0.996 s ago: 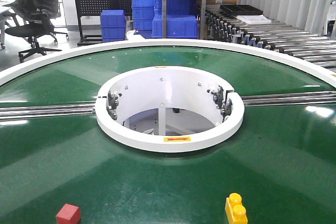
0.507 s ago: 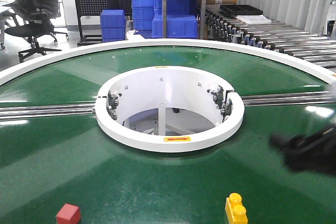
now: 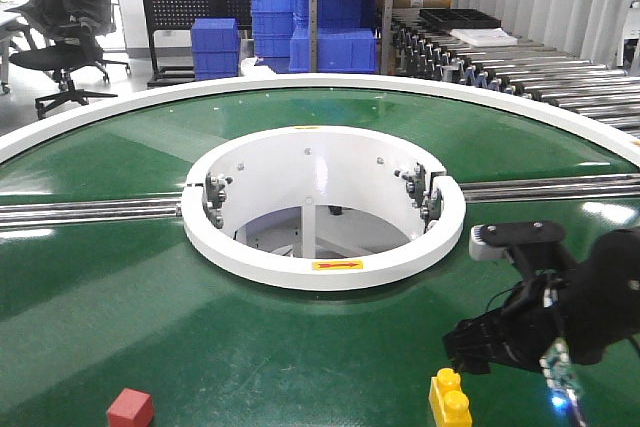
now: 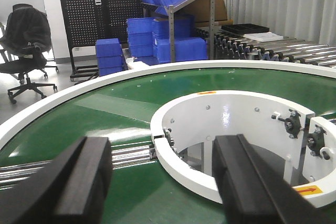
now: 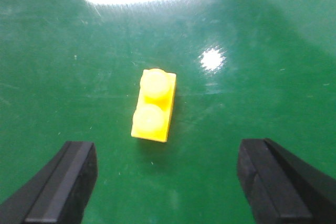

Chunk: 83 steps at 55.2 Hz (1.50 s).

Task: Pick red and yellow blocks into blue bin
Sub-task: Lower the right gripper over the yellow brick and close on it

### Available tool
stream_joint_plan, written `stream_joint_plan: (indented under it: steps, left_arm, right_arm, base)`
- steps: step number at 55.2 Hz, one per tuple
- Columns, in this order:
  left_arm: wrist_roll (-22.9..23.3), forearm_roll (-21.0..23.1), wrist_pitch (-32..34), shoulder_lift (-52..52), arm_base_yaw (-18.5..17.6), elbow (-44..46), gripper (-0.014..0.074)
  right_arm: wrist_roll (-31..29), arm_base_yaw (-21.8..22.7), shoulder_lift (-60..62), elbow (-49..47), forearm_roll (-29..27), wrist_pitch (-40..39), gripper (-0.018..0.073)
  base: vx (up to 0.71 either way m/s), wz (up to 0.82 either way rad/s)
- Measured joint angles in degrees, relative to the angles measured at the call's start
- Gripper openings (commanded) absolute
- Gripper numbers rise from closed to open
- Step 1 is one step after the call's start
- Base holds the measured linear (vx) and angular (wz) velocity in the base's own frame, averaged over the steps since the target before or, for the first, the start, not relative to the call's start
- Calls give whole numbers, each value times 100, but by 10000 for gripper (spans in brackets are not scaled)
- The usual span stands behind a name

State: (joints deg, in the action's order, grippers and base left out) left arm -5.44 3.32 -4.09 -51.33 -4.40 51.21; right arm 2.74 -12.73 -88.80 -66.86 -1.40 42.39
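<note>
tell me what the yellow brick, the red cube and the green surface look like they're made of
Yellow brick: looks like moulded plastic, smooth and slightly glossy, with two round studs on top.
Red cube: plain flat faces, matte look; wood, foam or plastic, cannot tell.
Green surface: smooth shiny sheet, probably PVC or rubber belting; it throws bright lamp glare and shows fine scratches.

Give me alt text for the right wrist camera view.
A yellow two-stud brick lies flat on the glossy green belt, untouched. The right tool is open, its black fingers spread wide at the frame's lower corners.
</note>
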Motion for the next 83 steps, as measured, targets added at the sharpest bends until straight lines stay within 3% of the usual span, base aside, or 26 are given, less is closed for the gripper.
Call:
stream_joint_plan:
  steps: [18,47,51,55,65,83]
  left_arm:
    - [0,0,0,0,0,0,534]
    - [0,0,-194,0,0,0,534]
    - [0,0,-194,0,0,0,534]
    - [0,0,-194,0,0,0,534]
    - [0,0,-194,0,0,0,534]
    - [0,0,-391,0,0,0,534]
  right_arm:
    - [284,-332,-819,-53,9,-395,580]
    - [537,-344,-1883,-64,75,-1160,573]
    - [624,-344,-1992,-64,75,-1210,531]
    - [735,-344,-2047,-64,81,-1258,424]
    - [931,-344,-2065,-113,81,-1300,-10]
    - [909,-344,-1907,-127,312,-1086,-11]
  base:
    - [0,0]
    - [0,0]
    - [0,0]
    - [0,0]
    - [0,0]
    - [0,0]
